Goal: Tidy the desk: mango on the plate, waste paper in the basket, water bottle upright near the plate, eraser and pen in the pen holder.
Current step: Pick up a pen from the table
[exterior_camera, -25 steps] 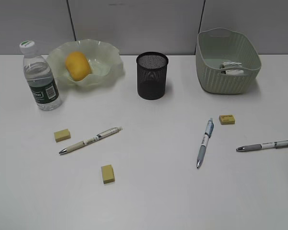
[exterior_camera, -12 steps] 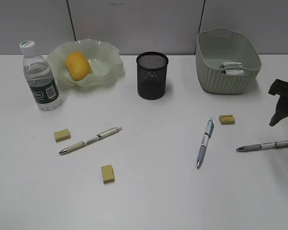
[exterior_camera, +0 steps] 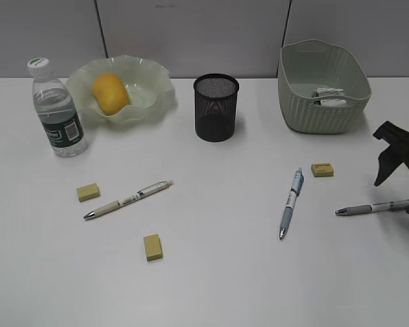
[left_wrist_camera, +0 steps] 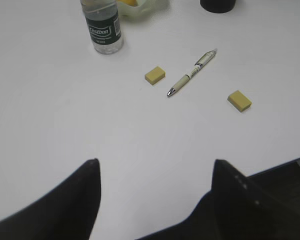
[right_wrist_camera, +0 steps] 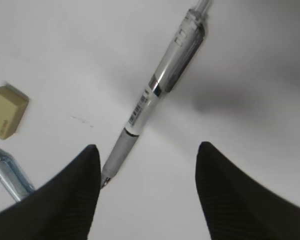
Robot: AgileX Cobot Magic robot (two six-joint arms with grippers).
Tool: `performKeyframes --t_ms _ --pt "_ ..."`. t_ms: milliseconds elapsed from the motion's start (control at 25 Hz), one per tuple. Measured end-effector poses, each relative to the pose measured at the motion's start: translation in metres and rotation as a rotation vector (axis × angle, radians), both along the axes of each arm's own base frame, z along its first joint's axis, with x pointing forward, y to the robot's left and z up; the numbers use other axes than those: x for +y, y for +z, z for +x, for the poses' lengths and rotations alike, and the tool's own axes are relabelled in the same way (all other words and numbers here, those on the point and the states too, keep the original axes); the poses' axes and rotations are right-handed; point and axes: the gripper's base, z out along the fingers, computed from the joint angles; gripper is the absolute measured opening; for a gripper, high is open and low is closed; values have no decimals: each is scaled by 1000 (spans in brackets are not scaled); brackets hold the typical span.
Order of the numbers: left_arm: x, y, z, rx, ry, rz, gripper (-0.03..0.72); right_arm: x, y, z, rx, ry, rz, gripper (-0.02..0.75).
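On the desk (exterior_camera: 204,272), mango (exterior_camera: 110,92) fills plate (exterior_camera: 150,75), paper (exterior_camera: 327,97) sits in basket (exterior_camera: 320,116), holder's (exterior_camera: 216,109) inside is hidden; both grippers' fingers gape, holding nothing.

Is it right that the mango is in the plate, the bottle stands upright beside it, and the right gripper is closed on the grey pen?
Not quite. The mango is in the plate and the bottle stands upright beside it, but the right gripper is open, its fingers either side of the grey pen without gripping it. The right wrist view shows this.
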Motion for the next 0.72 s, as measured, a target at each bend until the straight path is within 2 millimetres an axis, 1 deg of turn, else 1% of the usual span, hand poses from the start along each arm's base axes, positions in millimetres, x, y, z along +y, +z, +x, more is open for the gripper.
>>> performKeyframes --t_ms 200,440,600,720 --pt "0 0 0 0 0 0 522 1 -15 12 37 -19 2 478" --pt "0 0 0 0 0 0 522 1 -23 30 48 -21 1 477" --pt "0 0 0 0 0 0 522 1 -34 33 101 -21 -1 476" --pt "0 0 0 0 0 0 522 2 -38 32 120 -23 -1 477"
